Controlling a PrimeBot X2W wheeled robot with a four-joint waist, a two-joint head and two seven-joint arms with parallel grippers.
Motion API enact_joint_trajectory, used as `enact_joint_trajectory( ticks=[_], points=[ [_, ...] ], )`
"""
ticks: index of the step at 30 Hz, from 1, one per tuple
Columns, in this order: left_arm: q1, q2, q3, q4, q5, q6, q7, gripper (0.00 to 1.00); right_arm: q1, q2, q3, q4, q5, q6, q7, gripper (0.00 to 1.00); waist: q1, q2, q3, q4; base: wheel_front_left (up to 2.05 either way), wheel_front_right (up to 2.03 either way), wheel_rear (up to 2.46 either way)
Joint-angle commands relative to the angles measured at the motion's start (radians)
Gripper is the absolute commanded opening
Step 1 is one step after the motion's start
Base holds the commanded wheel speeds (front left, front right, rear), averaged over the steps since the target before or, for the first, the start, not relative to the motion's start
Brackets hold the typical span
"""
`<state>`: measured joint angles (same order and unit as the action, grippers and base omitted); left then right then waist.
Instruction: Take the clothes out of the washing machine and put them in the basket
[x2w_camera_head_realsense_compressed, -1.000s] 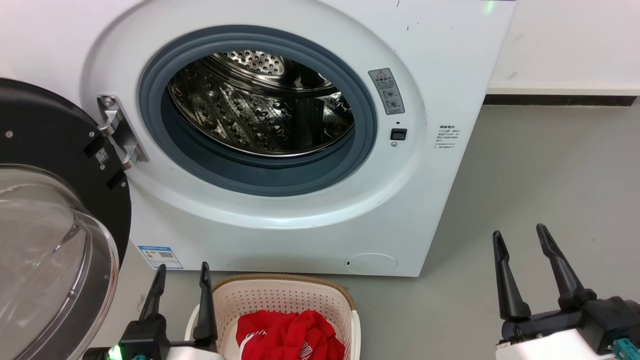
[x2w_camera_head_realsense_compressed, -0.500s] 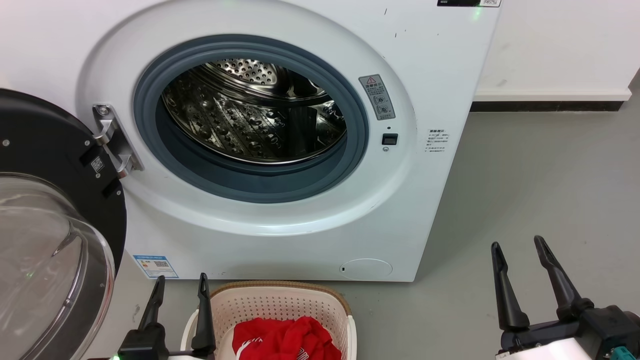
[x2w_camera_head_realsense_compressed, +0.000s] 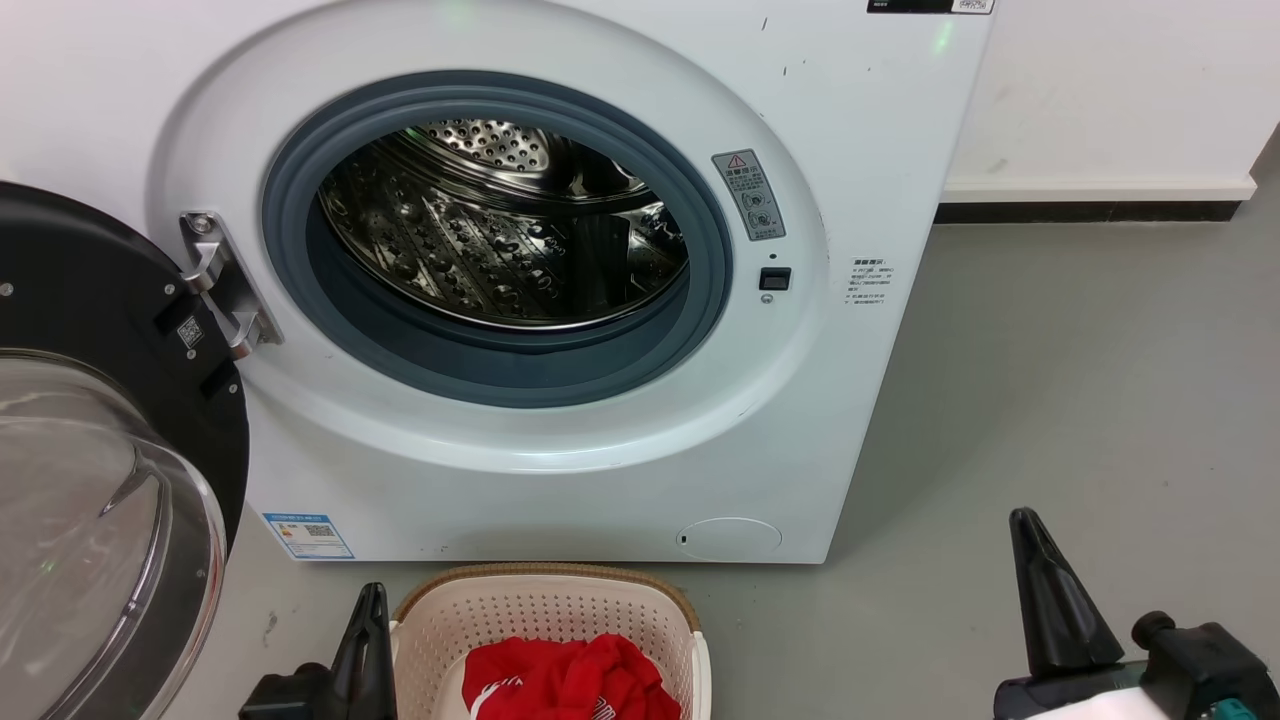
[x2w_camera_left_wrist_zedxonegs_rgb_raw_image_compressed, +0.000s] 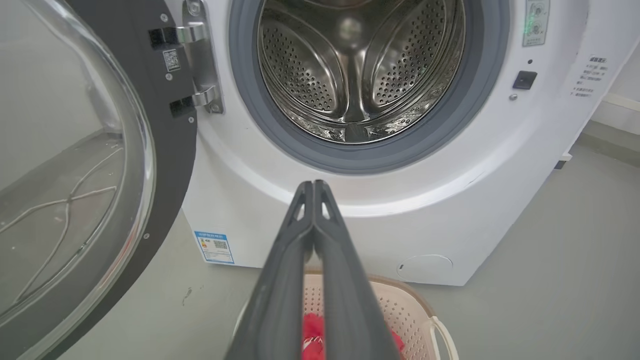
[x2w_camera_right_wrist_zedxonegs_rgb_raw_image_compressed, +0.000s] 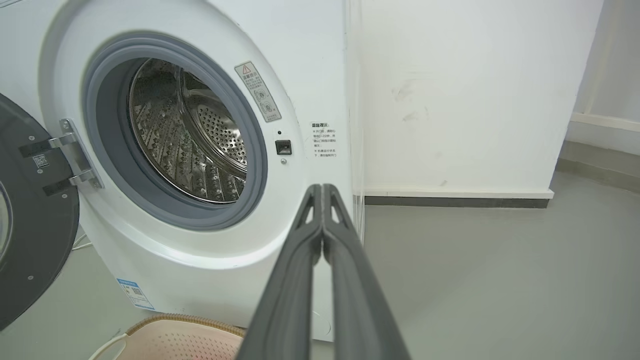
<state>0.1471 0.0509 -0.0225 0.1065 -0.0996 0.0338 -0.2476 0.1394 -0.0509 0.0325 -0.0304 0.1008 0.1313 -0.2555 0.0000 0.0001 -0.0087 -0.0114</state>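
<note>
Head view: the red clothes (x2w_camera_head_realsense_compressed: 560, 680) are seen heaped in the basket (x2w_camera_head_realsense_compressed: 545, 605) just before the washing machine (x2w_camera_head_realsense_compressed: 850, 150), whose drum (x2w_camera_head_realsense_compressed: 500, 230) looks empty. The left hand (x2w_camera_left_wrist_zedxonegs_rgb_raw_image_compressed: 313, 185) and right hand (x2w_camera_right_wrist_zedxonegs_rgb_raw_image_compressed: 322, 187) are pressed shut, nothing held. A garment hidden behind the gasket (x2w_camera_head_realsense_compressed: 500, 370) could be missed

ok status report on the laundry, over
Left gripper shut, nothing held. Right gripper shut, nothing held. Clothes in basket; washing machine drum shows none. Door open at left, no obstruction.
</note>
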Motion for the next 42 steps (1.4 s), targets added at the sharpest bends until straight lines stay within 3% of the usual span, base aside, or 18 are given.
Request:
enact_joint_trajectory(
  ticks=[1,22,42],
  points=[
    [-0.019,0.000,0.008,-0.007,-0.065,-0.009,0.013,0.00,-0.014,-0.006,-0.001,-0.006,0.073,0.000,0.009,0.00,0.0000,-0.0001,0.000,0.000,0.00,0.00,0.00],
    [-0.083,0.000,0.043,0.030,-0.442,-0.050,0.104,0.00,-0.080,-0.027,-0.009,0.068,0.474,0.000,0.079,0.00,0.0000,-0.0001,0.002,0.002,0.00,0.00,0.00],
    [-0.134,0.000,0.070,0.060,-0.742,-0.082,0.177,0.00,-0.128,-0.036,-0.026,0.124,0.783,0.000,0.143,0.00,0.0000,-0.0001,0.004,0.004,0.00,0.00,0.00]
  ],
)
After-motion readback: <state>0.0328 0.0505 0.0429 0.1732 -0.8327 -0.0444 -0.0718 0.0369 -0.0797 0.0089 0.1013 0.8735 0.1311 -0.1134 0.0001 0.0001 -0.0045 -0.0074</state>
